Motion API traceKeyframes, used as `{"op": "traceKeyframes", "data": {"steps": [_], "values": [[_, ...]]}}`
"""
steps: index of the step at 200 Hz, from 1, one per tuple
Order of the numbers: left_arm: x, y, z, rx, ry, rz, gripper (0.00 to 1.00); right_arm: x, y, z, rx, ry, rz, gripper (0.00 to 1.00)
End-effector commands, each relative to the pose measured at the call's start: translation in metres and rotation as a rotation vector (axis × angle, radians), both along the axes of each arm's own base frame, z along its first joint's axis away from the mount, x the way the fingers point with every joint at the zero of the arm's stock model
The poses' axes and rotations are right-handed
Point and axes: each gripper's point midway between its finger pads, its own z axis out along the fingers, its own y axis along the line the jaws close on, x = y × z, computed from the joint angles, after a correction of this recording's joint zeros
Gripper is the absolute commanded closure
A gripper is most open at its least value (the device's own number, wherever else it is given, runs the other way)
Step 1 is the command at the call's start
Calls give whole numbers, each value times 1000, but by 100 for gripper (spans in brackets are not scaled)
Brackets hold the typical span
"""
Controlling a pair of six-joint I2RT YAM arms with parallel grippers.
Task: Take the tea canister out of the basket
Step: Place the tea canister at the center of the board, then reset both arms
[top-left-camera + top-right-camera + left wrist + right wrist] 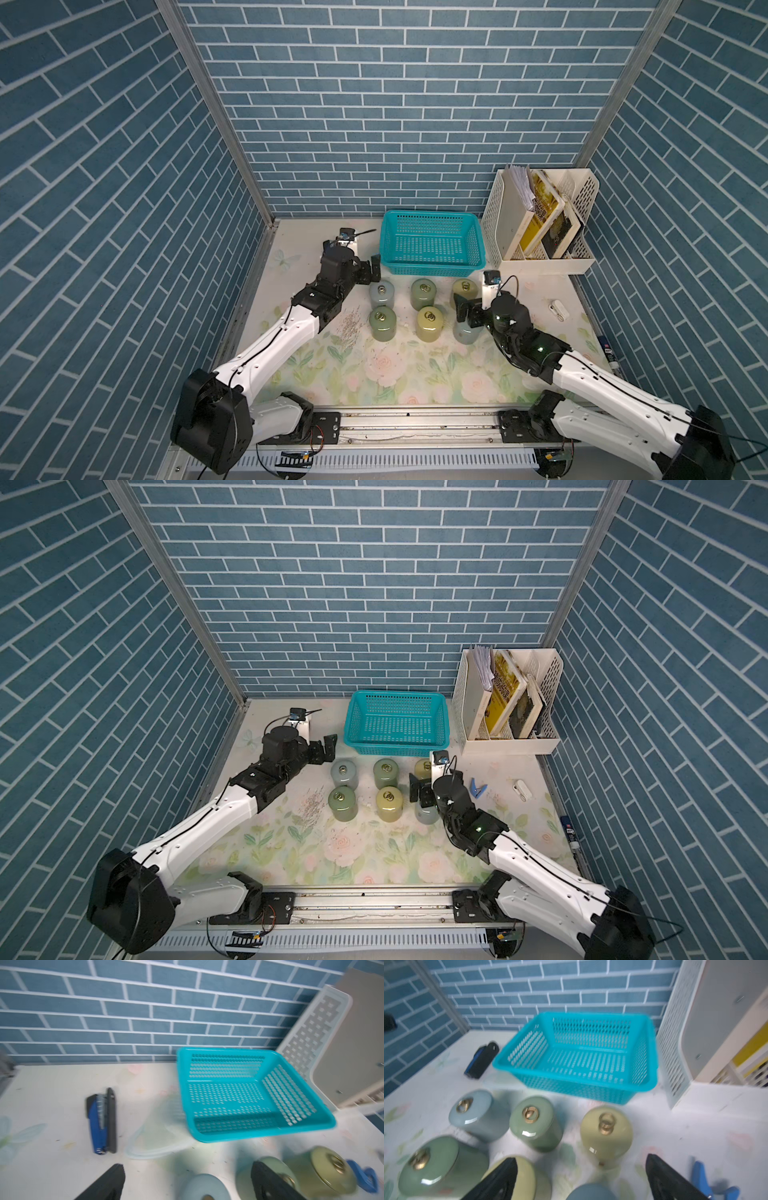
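The teal basket (432,214) (397,694) stands at the back of the table with nothing inside, as both wrist views also show (257,1134) (652,1082). Several tea canisters stand in two rows in front of it. My right gripper (585,1180) (467,313) is open above the front right blue-grey canister (591,1192) (465,334), whose lid lies between the spread fingers without touching them. My left gripper (189,1183) (370,272) is open over the back left blue-grey canister (204,1187) (381,293).
A white file rack (490,220) with books stands right of the basket. A blue stapler (101,1122) lies left of the basket, a blue clip (477,789) and a small white object (559,309) lie to the right. Crumbs (349,328) are scattered near the left arm.
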Motion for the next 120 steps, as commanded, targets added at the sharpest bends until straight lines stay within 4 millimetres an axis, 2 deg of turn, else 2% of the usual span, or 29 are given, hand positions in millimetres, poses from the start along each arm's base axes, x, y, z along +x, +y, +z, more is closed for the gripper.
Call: {"op": "traceKeyframes", "data": {"steps": [1, 13, 25, 49, 62, 89, 94, 97, 120], "values": [[12, 51, 13, 12, -49, 169, 0, 22, -50, 21, -34, -50, -142, 0], [14, 74, 8, 34, -60, 246, 0, 34, -76, 24, -38, -66, -227, 0], [15, 97, -3, 38, -66, 314, 0, 45, -101, 18, -40, -66, -313, 0], [12, 136, -30, 101, -79, 444, 0, 64, -142, -12, -39, -30, -428, 0], [9, 151, -42, 136, -87, 488, 0, 69, -160, -29, -41, -18, -474, 0], [2, 159, -59, 189, -145, 508, 0, 66, -185, -49, -46, -50, -551, 0], [3, 160, -57, 189, -167, 512, 0, 64, -189, -52, -55, -62, -561, 0], [-1, 160, -67, 196, -153, 511, 0, 63, -191, -53, -60, -77, -563, 0], [-2, 157, -82, 205, -181, 466, 0, 60, -201, -63, -105, -118, -573, 0]]}}
